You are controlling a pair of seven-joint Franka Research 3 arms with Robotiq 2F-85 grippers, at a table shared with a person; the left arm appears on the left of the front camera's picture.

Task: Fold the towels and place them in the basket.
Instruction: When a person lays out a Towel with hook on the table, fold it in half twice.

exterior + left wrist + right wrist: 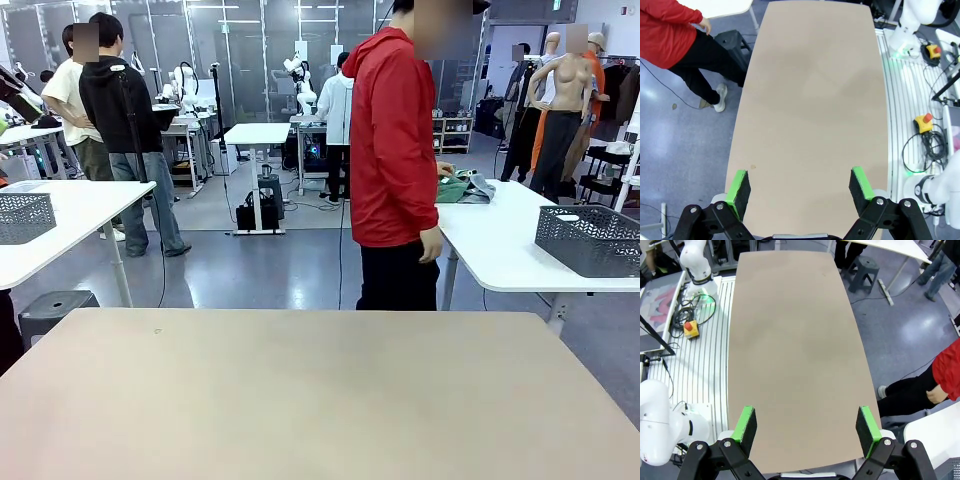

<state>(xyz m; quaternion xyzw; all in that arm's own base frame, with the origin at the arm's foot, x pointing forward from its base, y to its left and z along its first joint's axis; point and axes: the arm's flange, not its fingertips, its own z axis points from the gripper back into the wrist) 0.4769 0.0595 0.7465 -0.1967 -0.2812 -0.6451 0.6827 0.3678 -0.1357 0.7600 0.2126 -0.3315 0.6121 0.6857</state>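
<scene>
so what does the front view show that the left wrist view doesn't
Front view: green and grey towels heaped on a white side table, a hand on them, and a dark mesh basket on the same table. Left wrist view: the left claw, open above the tan table, and a yellow stop button. Both: that table and the person in red.

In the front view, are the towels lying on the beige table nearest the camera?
No, the towels lie bunched on the white table farther back, by the person's hand.
</scene>
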